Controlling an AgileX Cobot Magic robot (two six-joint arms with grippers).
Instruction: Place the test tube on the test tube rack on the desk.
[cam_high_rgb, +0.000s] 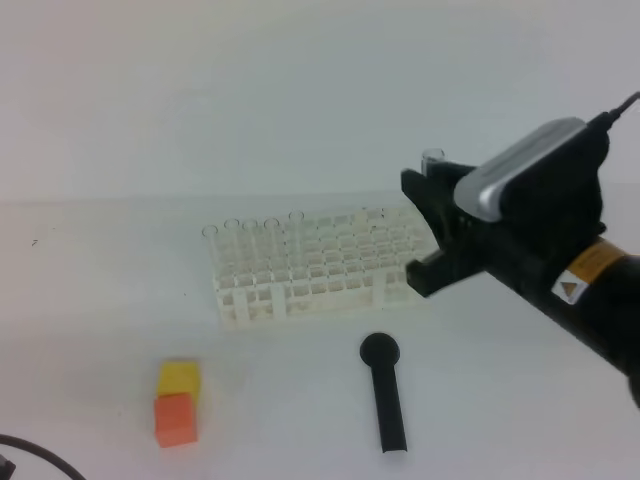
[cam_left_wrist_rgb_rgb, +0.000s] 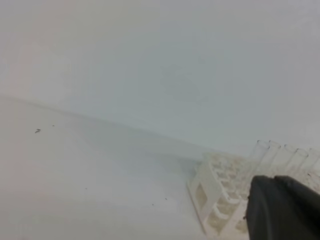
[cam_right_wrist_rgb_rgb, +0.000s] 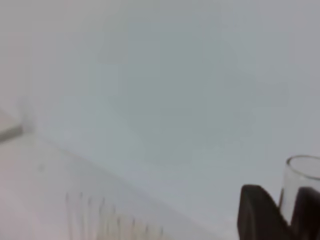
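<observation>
My right gripper (cam_high_rgb: 428, 225) is shut on the test tube (cam_high_rgb: 433, 157), a clear glass tube held upright with its open rim sticking up above the black fingers. It hovers at the right end of the white test tube rack (cam_high_rgb: 330, 262), which stands on the desk (cam_high_rgb: 120, 300). In the right wrist view the test tube (cam_right_wrist_rgb_rgb: 301, 186) rises between the two dark fingertips (cam_right_wrist_rgb_rgb: 256, 215). Only the left wrist view shows my left gripper (cam_left_wrist_rgb_rgb: 282, 210), a shut dark mass with nothing in it, in front of the rack (cam_left_wrist_rgb_rgb: 212, 197).
Several clear tubes (cam_high_rgb: 250, 245) stand in the rack's left columns. A black tool (cam_high_rgb: 385, 395) lies in front of the rack. Yellow and orange blocks (cam_high_rgb: 177, 402) sit at the front left. A dark cable (cam_high_rgb: 35, 455) crosses the front left corner.
</observation>
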